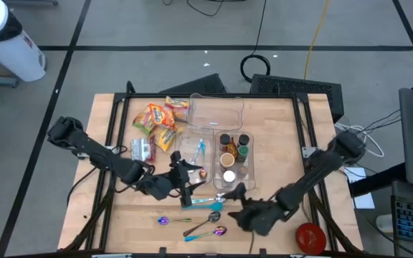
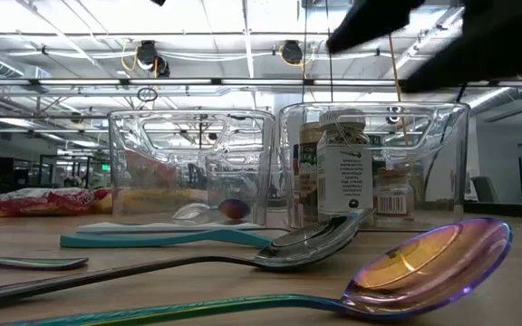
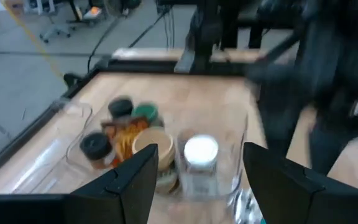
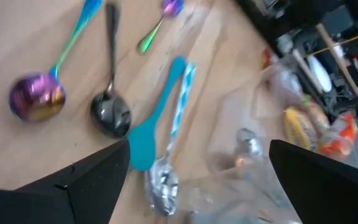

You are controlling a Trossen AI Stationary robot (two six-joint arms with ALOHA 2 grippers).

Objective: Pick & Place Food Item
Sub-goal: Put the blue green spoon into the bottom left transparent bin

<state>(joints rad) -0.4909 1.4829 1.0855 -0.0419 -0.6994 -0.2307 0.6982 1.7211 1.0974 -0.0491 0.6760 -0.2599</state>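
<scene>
Right now you are working on a pale wooden table (image 1: 278,143) framed in black rails, standing on a grey floor with dark tape lines; a white cylinder (image 1: 9,43) sits off the far left corner and a black cable (image 1: 260,64) coils behind the table. At table height you look through the clear bins into a wide room with bright ceiling lights.

Along the far edge the snack packets (image 1: 160,122) lie on the left, beside an empty clear bin (image 1: 216,111). Just nearer you, a second clear bin (image 1: 234,161) holds five jars you can count from above. Your near edge is crowded with cutlery: a teal spoon (image 4: 149,134), a dark metal spoon (image 4: 110,115), two iridescent spoons (image 4: 37,96), and a silver one lying against the teal handle. A red round object (image 1: 310,236) sits at the near right corner.

Your left gripper (image 1: 185,183) hovers mid-table beside the jar bin, fingers parted and holding nothing. Your right gripper (image 1: 236,208) hangs over the cutlery with its fingers spread wide, also empty. Open wood remains on the left side and between the jar bin and the right rail.
</scene>
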